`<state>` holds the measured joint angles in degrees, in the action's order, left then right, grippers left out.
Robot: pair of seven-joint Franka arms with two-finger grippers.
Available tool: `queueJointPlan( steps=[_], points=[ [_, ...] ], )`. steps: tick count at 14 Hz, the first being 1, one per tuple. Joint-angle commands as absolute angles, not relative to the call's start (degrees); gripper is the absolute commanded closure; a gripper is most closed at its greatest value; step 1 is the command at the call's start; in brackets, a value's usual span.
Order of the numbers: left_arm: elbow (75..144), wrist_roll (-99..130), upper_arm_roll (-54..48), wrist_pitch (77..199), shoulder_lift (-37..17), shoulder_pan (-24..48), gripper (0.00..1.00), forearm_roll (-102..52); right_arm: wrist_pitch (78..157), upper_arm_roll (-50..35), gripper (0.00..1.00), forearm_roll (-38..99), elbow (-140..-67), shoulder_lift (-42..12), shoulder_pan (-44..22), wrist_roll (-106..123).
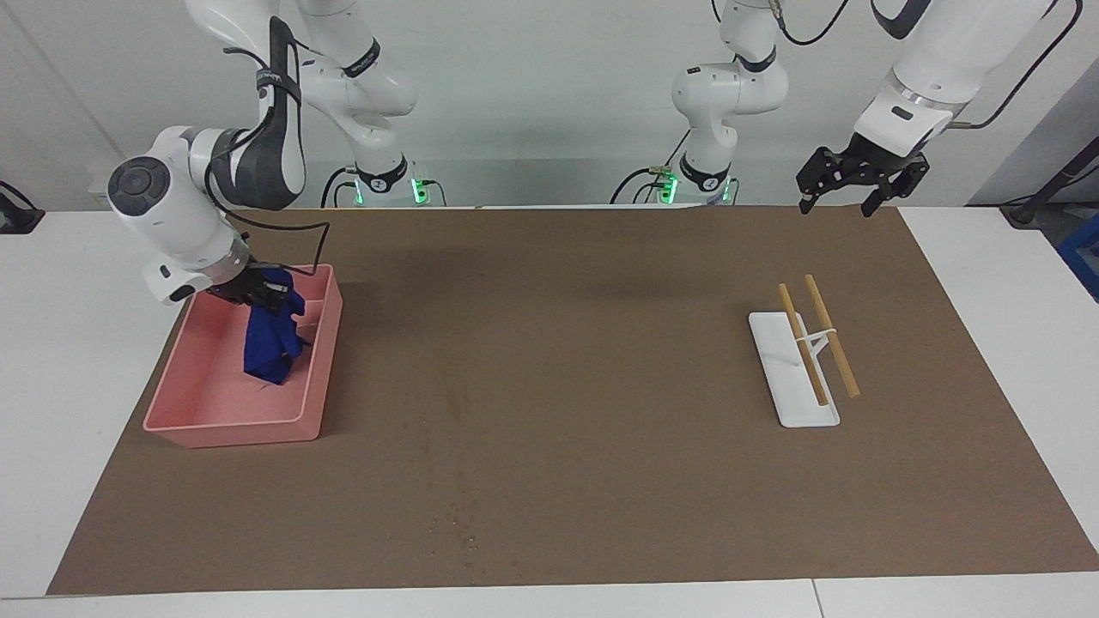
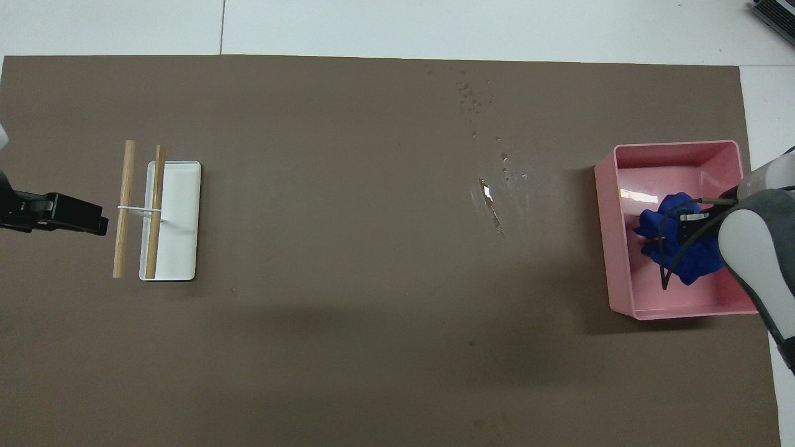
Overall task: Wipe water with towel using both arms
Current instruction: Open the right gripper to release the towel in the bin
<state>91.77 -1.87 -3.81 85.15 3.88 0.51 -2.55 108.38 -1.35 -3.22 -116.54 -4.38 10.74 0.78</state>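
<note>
Brown paper [image 1: 601, 360] covers table. Frame left: right gripper [image 1: 258, 292] clamps towel [image 1: 270, 343] inside pink bin [image 1: 232, 421]. Left gripper [image 1: 861, 176], upper right, jaws wide. White tray [image 1: 790, 378], sticks [image 1: 831, 335] on it. Water [image 2: 490, 198] unobstructed mid-table.

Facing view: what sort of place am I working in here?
Likely a robotics lab bench: two white arms bolted at a white table, a brown paper mat, plain grey wall.

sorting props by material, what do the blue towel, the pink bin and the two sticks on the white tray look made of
Towel: soft cloth, matte; it hangs in limp folds.
Pink bin: probably plastic, smooth; its floor glints in the overhead view.
Two sticks: look like wood or bamboo, pale tan, straight.
White tray: likely plastic, plain.
</note>
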Motion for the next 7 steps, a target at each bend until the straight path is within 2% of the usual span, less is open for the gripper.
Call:
queueJointPlan(
  steps=[1,2,7],
  points=[
    [92.3,-2.3,-3.3,84.6,4.5,1.0,0.00,-1.4,107.1,-2.1,0.21,-4.0,-117.5,-2.0,12.0,0.3],
    [92.3,-2.3,-3.3,84.6,4.5,1.0,0.00,-1.5,106.4,-2.2,0.00,-4.0,-116.6,-1.5,11.4,0.3],
    [92.3,-2.3,-3.3,84.6,4.5,1.0,0.00,-1.4,99.8,-3.1,0.00,-3.3,-104.0,-0.5,10.9,-0.3]
  ],
)
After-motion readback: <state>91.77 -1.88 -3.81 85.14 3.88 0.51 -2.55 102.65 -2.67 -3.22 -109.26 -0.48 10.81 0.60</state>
